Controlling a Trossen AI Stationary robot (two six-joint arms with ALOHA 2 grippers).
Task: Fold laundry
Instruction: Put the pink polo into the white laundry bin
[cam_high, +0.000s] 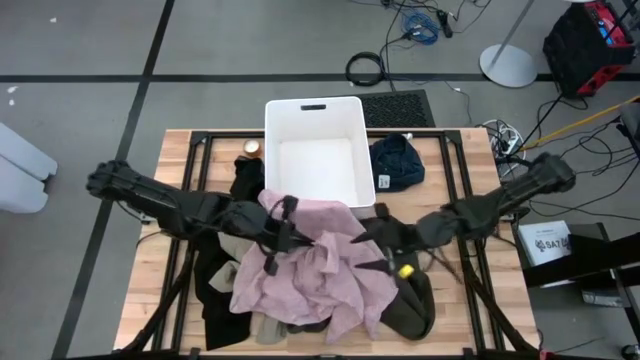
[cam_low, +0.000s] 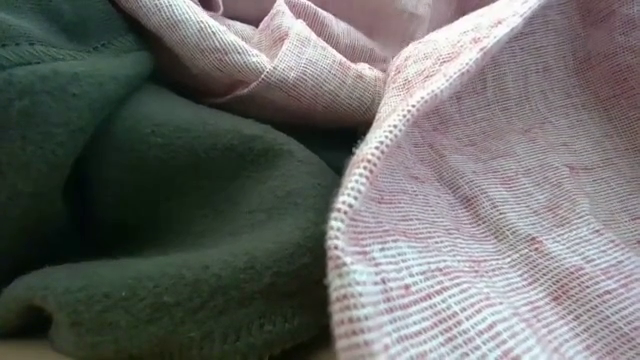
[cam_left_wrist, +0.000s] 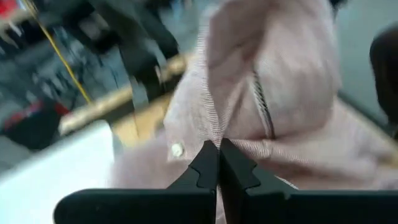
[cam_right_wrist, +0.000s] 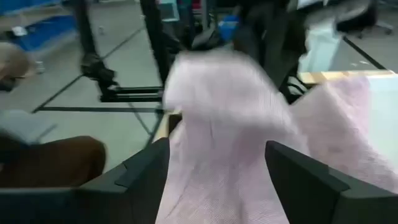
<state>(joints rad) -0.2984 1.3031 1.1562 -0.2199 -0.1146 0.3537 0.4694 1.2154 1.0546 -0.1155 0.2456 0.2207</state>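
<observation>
A pale pink shirt lies crumpled in the middle of the table on a dark olive-grey garment. A beige-tan garment shows at the pile's near edge, and black cloth lies left of the bin. A navy garment lies right of the bin. My left gripper is shut on the pink shirt near its middle. My right gripper is open at the shirt's right side, with a hump of pink cloth between its fingers. In the low view only pink cloth and olive cloth show. My left gripper pinches a bunched fold of the pink shirt between its two shut fingers, next to a white button. The fingers come from the table's left. The cloth rises high at the hold, and the rest of the shirt lies on the pile. My right gripper has pink cloth between its spread fingers; I cannot tell whether it touches it.
A white rectangular plastic bin stands at the table's far middle, just behind the pile. A small round tan object lies left of it. Bare wood shows at the table's left and right.
</observation>
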